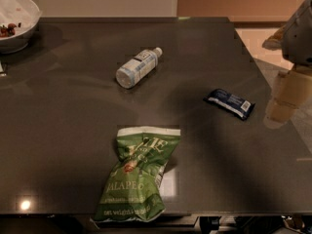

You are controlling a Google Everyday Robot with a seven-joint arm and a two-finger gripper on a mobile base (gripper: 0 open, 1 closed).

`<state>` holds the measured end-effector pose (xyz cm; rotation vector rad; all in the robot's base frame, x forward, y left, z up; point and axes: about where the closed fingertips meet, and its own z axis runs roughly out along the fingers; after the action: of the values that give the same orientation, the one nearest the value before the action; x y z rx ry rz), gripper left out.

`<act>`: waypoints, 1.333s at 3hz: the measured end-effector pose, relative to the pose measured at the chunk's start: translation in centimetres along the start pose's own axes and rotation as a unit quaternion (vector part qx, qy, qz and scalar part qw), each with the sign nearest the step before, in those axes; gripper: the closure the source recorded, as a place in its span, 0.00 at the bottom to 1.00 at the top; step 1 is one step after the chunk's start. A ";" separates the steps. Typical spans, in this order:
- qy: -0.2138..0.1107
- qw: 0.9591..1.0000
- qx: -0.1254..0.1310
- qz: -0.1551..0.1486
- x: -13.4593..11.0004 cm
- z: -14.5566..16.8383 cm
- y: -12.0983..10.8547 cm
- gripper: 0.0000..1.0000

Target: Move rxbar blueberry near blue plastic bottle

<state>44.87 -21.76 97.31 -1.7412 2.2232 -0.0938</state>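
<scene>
The rxbar blueberry (229,103), a flat rectangular bar in a glossy navy wrapper with white patches, lies on the right of the smooth dark table (63,130). The blue plastic bottle (138,68), white-capped, lies on its side well apart, up-left. A crinkled green chip bag (136,174) reads "JALAPE". The gripper (282,106) hangs right of the bar, fully open.

Office snack table (63,130), tool (282,104) at right
</scene>
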 end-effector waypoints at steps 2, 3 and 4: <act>-0.002 0.998 -0.030 0.058 0.8 5.7 -4.2 0.00; -0.012 0.995 -0.041 0.087 0.9 8.7 -6.0 0.00; -0.023 0.992 -0.050 0.111 1.1 11.5 -7.7 0.00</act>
<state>55.11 -23.21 88.02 -1.5142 2.4064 0.1097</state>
